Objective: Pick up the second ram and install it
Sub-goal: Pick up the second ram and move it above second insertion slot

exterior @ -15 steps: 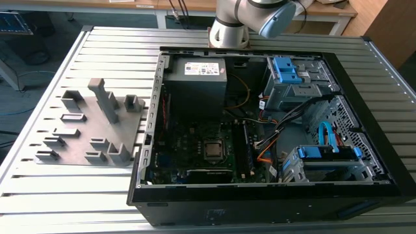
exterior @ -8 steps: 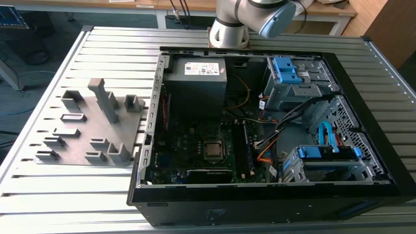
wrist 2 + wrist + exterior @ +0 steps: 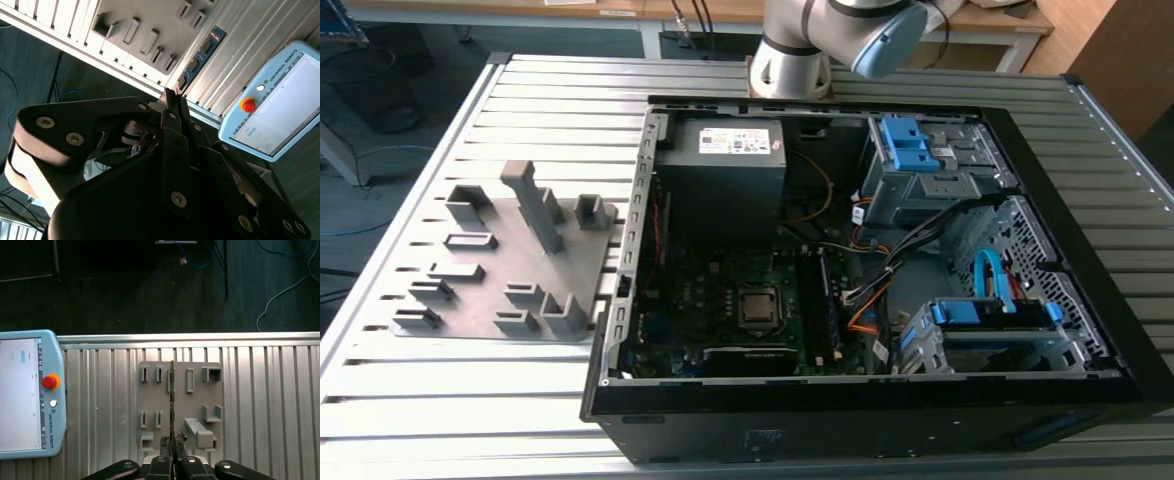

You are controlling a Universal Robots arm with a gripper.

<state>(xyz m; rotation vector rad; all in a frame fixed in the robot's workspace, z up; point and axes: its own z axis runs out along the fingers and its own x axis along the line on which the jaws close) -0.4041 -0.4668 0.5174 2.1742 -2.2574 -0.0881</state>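
The second ram (image 3: 204, 50) is a slim blue-green board with black chips, and it sticks out from my fingertips. In the first wrist view the second ram (image 3: 171, 395) shows edge-on as a thin dark line. My gripper (image 3: 170, 95) is shut on one end of it, with the black fingers (image 3: 181, 440) pressed against both faces. The stick hangs well above the gray holder plate (image 3: 190, 410), clear of its blocks. In the exterior view the same holder plate (image 3: 480, 300) lies on the table at the exterior view's left, and the open computer case (image 3: 854, 400) stands beside it.
A teach pendant (image 3: 25, 395) with a red button lies on the ribbed metal table (image 3: 270, 405) beside the holder plate. Inside the case are the motherboard with its processor socket (image 3: 757, 308), long memory slots (image 3: 827, 300), loose cables (image 3: 881, 260) and blue drive bays (image 3: 914, 150). Floor lies beyond the table edge.
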